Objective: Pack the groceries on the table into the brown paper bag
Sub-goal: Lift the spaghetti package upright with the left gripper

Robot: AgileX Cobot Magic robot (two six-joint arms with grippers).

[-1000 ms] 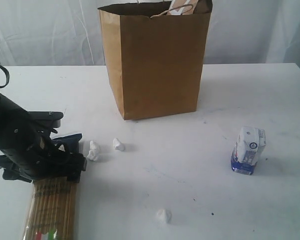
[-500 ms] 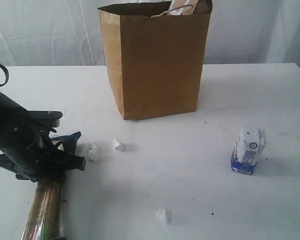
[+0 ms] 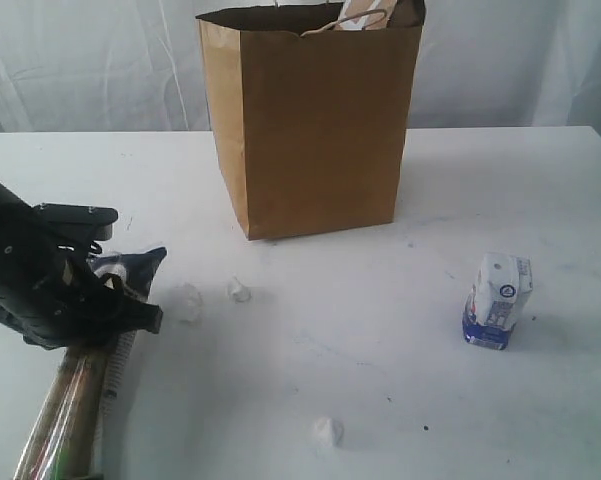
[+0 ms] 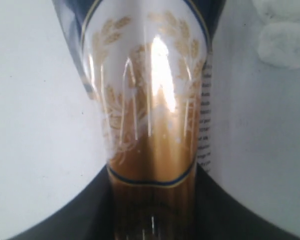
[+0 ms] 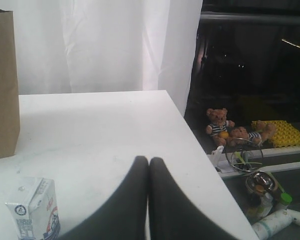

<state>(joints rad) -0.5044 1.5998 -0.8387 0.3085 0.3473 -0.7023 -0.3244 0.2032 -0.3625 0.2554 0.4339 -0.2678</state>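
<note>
The spaghetti packet (image 3: 68,405) slants at the table's front left, its dark-blue end (image 3: 132,266) beyond the black left gripper (image 3: 105,315). In the left wrist view that gripper (image 4: 152,212) is shut on the packet (image 4: 150,110), a black finger (image 4: 65,222) pressing each side. The brown paper bag (image 3: 315,125) stands upright at the back centre, something pale showing at its mouth. The small white-blue carton (image 3: 497,300) stands at the right. The right gripper (image 5: 149,164) is shut on nothing, hovering over the table (image 5: 100,125) near the carton (image 5: 34,210). The other groceries are out of view.
Three small white crumpled lumps lie on the table (image 3: 380,350): two (image 3: 187,301) (image 3: 239,291) beside the left gripper, one (image 3: 327,431) near the front. The table's right edge (image 5: 199,150) drops off to shelves with teddy bears (image 5: 218,124) and clutter. White curtains hang behind.
The spaghetti packet, lying flat and broad a second ago, has been squeezed narrow and tilted in the left gripper. The left arm has shifted left and up. The carton and bag have not moved.
</note>
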